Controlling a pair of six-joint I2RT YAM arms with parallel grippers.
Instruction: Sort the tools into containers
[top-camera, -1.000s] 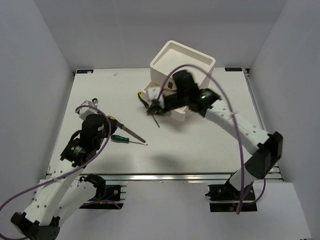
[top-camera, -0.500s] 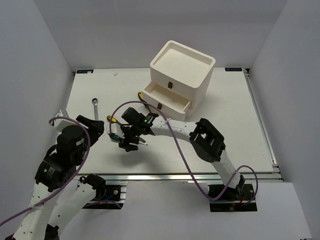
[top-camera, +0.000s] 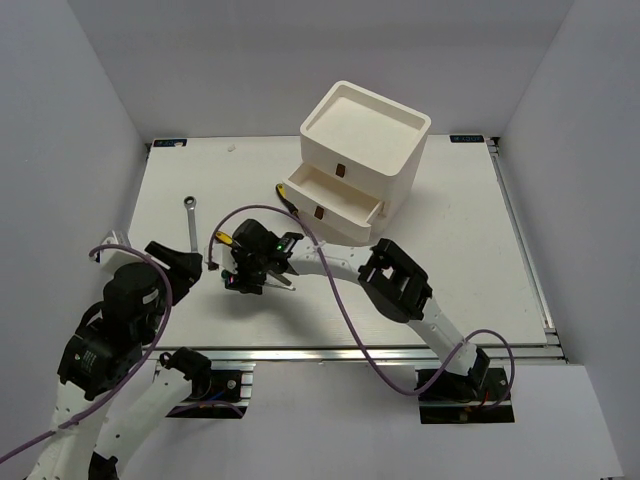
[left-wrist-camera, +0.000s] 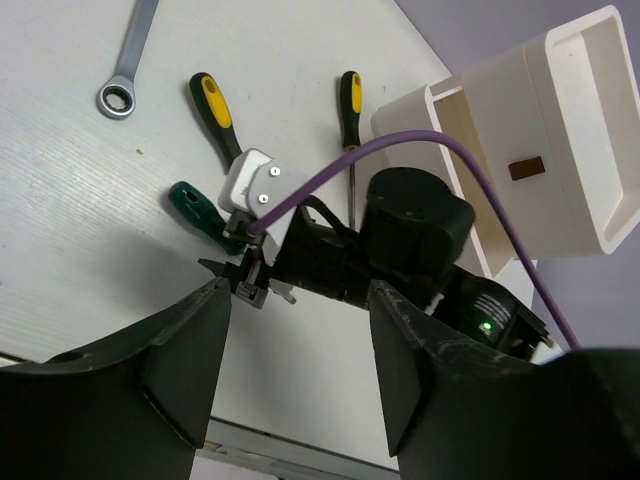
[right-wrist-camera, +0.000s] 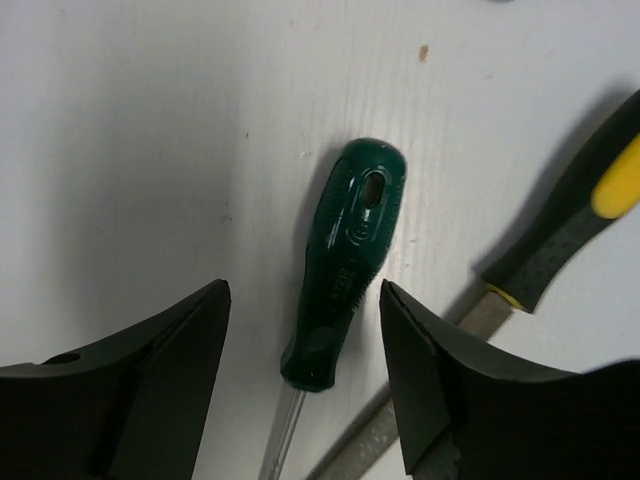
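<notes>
- Top view: the white drawer box (top-camera: 365, 150) stands toward the worktop's (top-camera: 450, 260) far edge, with one drawer (top-camera: 335, 193) pulled out. The wrench (top-camera: 190, 214) lies near the left edge. The right gripper (top-camera: 247, 281) is low, left of the middle.
- Left wrist: the left gripper (left-wrist-camera: 297, 300) has its jaws spread and holds nothing. Beyond it are the wrench, two yellow-and-black-handled tools (left-wrist-camera: 218, 110) and the right arm.
- Right wrist: the right gripper's jaws stand apart on either side of the green screwdriver (right-wrist-camera: 345, 265), which lies flat on the worktop and is not clamped.
</notes>
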